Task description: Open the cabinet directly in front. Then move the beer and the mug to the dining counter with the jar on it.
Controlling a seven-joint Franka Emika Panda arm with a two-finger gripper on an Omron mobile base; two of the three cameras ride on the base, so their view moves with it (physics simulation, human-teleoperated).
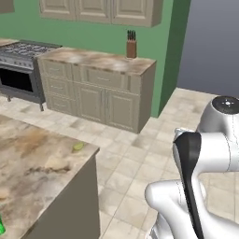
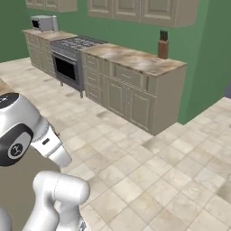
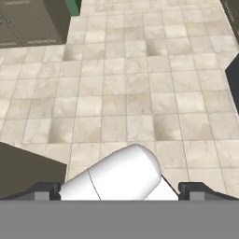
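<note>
You are looking across a pale tiled floor (image 1: 140,163) toward a green wall (image 1: 93,35). The counter (image 1: 32,163), with its mottled brown-beige marble top and beige side, fills the lower left of the left base view, close to the base.

Against the wall stands a short marble worktop (image 1: 93,60) on beige drawers and doors. Above it, the wall cabinets (image 1: 100,10) run along the top of both base views; the raised-panel doors you can see are shut. Which of them is the task's cabinet you cannot tell from here. The stove (image 1: 23,60) sits just beside the worktop, touching its left end.

The white arm (image 1: 191,177) is folded low at the lower right of the left base view, well apart from the worktop and the cabinets. A microwave (image 2: 43,22) rests on the far run of units beyond the stove. A knife block (image 1: 131,45) stands upright at the back of the worktop, near its right end.

The gripper (image 3: 120,190) points down at bare tiles. Its fingertips (image 3: 46,191) sit wide apart and nothing is held between them.

On the counter lies a small yellow-green scrap (image 1: 78,146) near the corner. A bright green sliver (image 1: 1,228), cut by the frame's lower left edge, sits on the counter too; it may be the mug, but too little shows to say.
</note>
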